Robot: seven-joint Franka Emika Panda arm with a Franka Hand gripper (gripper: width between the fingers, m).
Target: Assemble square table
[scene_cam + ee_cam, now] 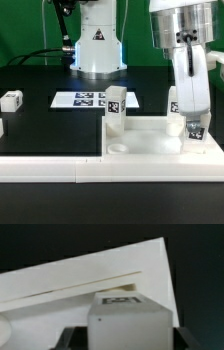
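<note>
The square table's white top (150, 146) lies at the front right, against the white rail. One white tagged leg (116, 108) stands upright at the corner of the top on the exterior view's left. My gripper (191, 120) hangs over the corner on the exterior view's right, shut on a second white leg (196, 127), which it holds upright. In the wrist view that leg (122, 314) fills the gap between my dark fingers (68, 337), its tag facing the camera, and the top (90, 274) spreads beneath it. My gripper (127, 341) touches the leg on both sides.
A loose white leg (10, 99) lies at the exterior view's left on the black mat, with another white part (2, 127) at the left edge. The marker board (85, 99) lies flat behind the top. The long white rail (90, 166) runs along the front. The arm's base (97, 45) stands at the back.
</note>
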